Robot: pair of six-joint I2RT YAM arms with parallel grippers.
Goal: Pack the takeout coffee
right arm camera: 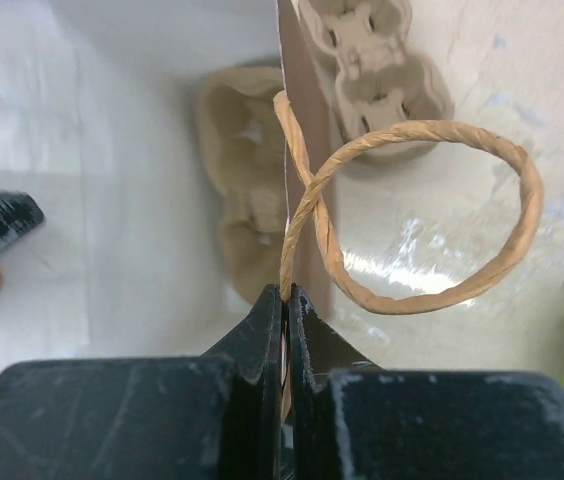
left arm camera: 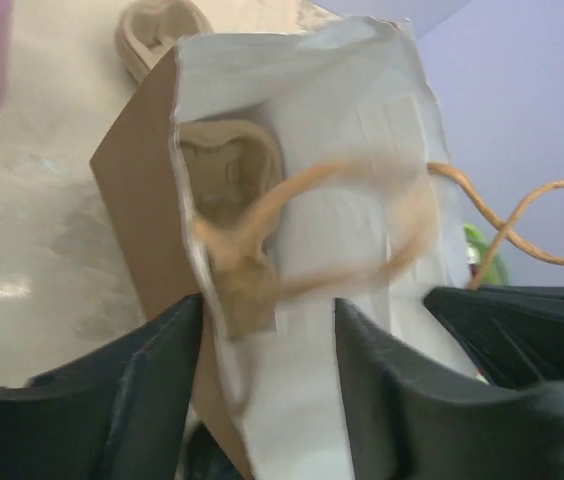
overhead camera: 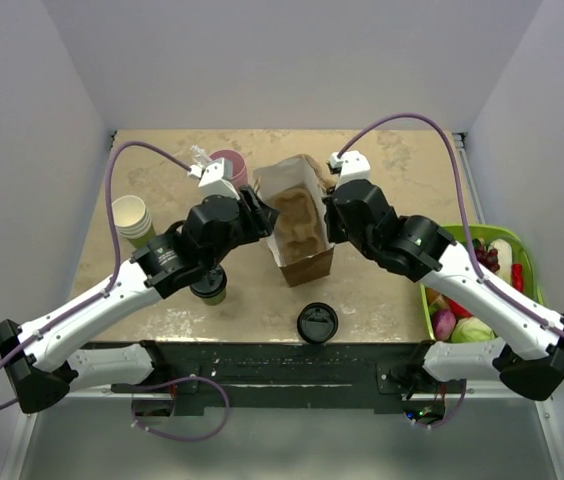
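Note:
The takeout coffee (overhead camera: 211,290), an olive-green cup with a black lid, stands on the table half hidden under my left arm. A brown paper bag (overhead camera: 300,225) with a white inside stands open at the centre, and a pulp cup carrier (right arm camera: 237,190) lies in it. My left gripper (left arm camera: 267,330) is open, its fingers on either side of the bag's left wall (left arm camera: 252,400) without pinching it. My right gripper (right arm camera: 287,292) is shut on the bag's right rim and the base of its twine handle (right arm camera: 442,220).
A loose black lid (overhead camera: 317,322) lies near the front edge. A pink tumbler (overhead camera: 230,165) and a stack of paper cups (overhead camera: 132,218) stand at the left. A second pulp carrier (right arm camera: 372,60) lies behind the bag. A green basket (overhead camera: 522,262) of produce sits at the right.

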